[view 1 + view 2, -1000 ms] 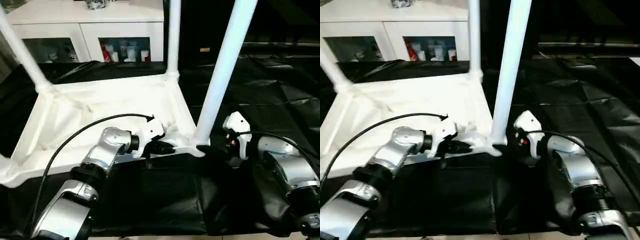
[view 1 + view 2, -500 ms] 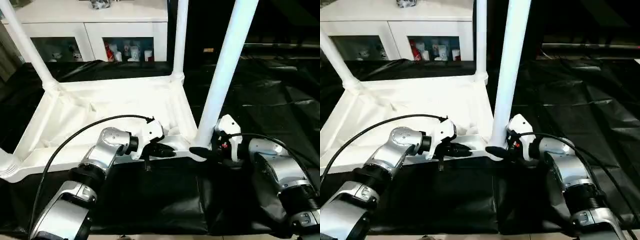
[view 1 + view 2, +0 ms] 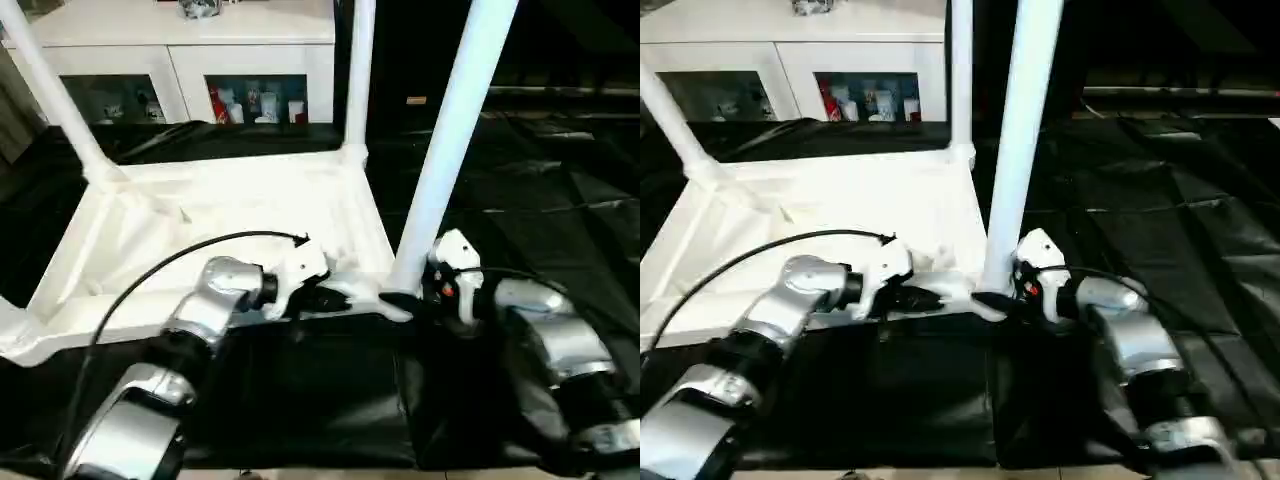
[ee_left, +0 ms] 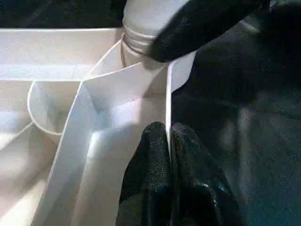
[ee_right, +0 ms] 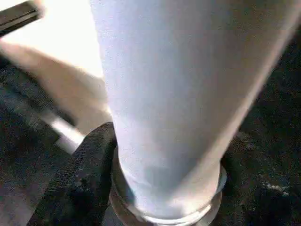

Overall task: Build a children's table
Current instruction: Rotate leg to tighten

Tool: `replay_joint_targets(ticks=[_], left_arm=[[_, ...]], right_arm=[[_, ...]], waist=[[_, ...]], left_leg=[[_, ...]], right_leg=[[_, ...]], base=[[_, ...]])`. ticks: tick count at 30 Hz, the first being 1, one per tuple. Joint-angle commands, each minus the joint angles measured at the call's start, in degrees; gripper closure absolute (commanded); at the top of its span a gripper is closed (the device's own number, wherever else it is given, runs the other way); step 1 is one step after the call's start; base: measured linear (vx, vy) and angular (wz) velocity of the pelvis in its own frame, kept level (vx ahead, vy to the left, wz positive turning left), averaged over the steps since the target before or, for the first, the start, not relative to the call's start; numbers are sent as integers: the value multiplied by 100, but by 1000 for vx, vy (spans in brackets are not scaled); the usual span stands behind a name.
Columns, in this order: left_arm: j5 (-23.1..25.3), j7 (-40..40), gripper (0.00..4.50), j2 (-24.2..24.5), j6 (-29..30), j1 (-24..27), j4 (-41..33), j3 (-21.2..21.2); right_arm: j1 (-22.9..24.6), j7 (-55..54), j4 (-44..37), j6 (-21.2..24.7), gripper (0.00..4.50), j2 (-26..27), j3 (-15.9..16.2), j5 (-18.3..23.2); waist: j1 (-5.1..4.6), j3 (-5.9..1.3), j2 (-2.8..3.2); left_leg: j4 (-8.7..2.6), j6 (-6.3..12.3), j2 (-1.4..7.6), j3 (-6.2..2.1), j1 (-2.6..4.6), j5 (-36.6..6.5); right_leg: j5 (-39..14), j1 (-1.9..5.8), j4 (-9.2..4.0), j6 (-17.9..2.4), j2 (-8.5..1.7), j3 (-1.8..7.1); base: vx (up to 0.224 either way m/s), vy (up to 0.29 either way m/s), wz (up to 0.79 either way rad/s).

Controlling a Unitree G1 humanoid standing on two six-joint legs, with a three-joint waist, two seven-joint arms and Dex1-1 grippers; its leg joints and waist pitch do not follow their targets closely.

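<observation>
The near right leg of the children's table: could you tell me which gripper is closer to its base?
Right. The right gripper has its fingers around the leg at the socket; the left gripper pinches the tabletop rim beside it.

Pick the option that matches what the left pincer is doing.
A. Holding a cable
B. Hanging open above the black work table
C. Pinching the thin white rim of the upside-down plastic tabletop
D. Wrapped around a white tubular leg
C: in the left wrist view the left pincer's two black fingers are closed on the thin raised edge of the white plastic rectangular tabletop, beside the corner socket.
</observation>
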Motion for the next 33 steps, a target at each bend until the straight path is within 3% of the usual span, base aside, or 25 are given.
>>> replay_joint_targets(ticks=[1,4,6,10,12,14,16,17,20,21,22,24,26,28,33], left_arm=[[56,583,450,-250,163,15,276,47],[177,1305,450,-624,337,-117,425,42],[180,1545,450,-846,406,-174,467,47],[227,1581,450,-1098,294,-206,493,-98],[372,1404,450,-969,94,-168,488,-259],[413,1375,450,-908,-5,-171,518,-280],[366,1131,450,-696,-194,-154,495,-233],[339,1054,450,-641,-162,-147,468,-211],[304,845,450,-463,-220,-120,399,-183],[175,489,450,-249,-217,-66,265,-114],[149,419,450,-209,-223,-55,238,-102],[114,310,450,-182,-280,-37,211,-97],[36,58,450,-82,-269,8,127,-87],[-125,-468,450,92,-350,95,-80,-117],[-390,-1033,450,179,-298,210,-421,-121]], right_arm=[[-108,-1134,396,206,178,262,-278,-182],[-193,-2109,558,289,178,715,-305,-370],[-262,-2348,631,289,178,925,-204,-480],[-405,-2364,775,64,178,1179,63,-675],[-453,-2108,747,-102,122,1190,-53,-471],[-478,-2099,734,-168,106,1155,-111,-447],[-503,-1658,628,-251,87,842,-179,-360],[-502,-1436,575,-220,74,759,-211,-269],[-500,-928,424,-78,57,492,-376,8],[-368,1,48,348,49,10,-297,253],[-324,203,-47,448,37,-98,-241,280],[-246,425,-157,424,17,-235,-152,261],[-37,1030,-465,430,12,-610,52,268],[231,1902,-863,400,12,-1124,298,315],[263,2143,-952,326,12,-1255,448,219]], waist=[[-33,-288,-138],[-73,-279,-151],[-85,-268,-165],[-77,-274,-187],[-74,-276,-211],[-76,-275,-196],[-60,-287,-252],[-50,-290,-229],[-30,-289,-256],[-8,-288,-240],[25,-294,-252],[49,-297,-251],[71,-305,-264],[121,-315,-239],[98,-320,-225]], left_leg=[[-426,225,189,-97,103,-1420],[-457,64,187,-126,123,-1643],[-463,65,186,-120,148,-1811],[-466,160,176,-128,108,-1752],[-462,212,179,-125,104,-1738],[-466,224,180,-130,94,-1710],[-460,274,184,-131,79,-1659],[-456,313,190,-125,76,-1568],[-438,400,184,-111,63,-1457],[-432,493,186,-108,74,-1396],[-418,561,215,-101,72,-1257],[-408,572,210,-96,51,-1102],[-401,583,222,-94,56,-1059],[-380,643,244,-88,59,-953],[-360,703,238,-66,49,-887]], right_leg=[[-1867,199,-414,-1246,-258,143],[-2296,185,-467,-1073,-276,143],[-2387,153,-500,-1031,-263,147],[-2342,176,-501,-952,-280,157],[-2356,179,-503,-924,-288,161],[-2333,184,-502,-923,-286,161],[-2234,211,-480,-932,-289,154],[-2095,205,-466,-975,-294,160],[-1928,229,-447,-1069,-301,162],[-1755,249,-426,-1139,-271,146],[-1564,250,-403,-1190,-291,161],[-1456,253,-376,-1234,-294,149],[-1364,266,-359,-1232,-289,147],[-1077,279,-325,-1352,-289,142],[-830,253,-285,-1565,-272,135]], base=[[0,0,0],[0,0,0],[0,0,0],[0,0,0],[0,0,0],[0,0,0],[0,0,0],[0,0,0],[0,0,0],[0,0,0],[0,0,0],[0,0,0],[0,0,0],[0,0,0],[0,0,0]])
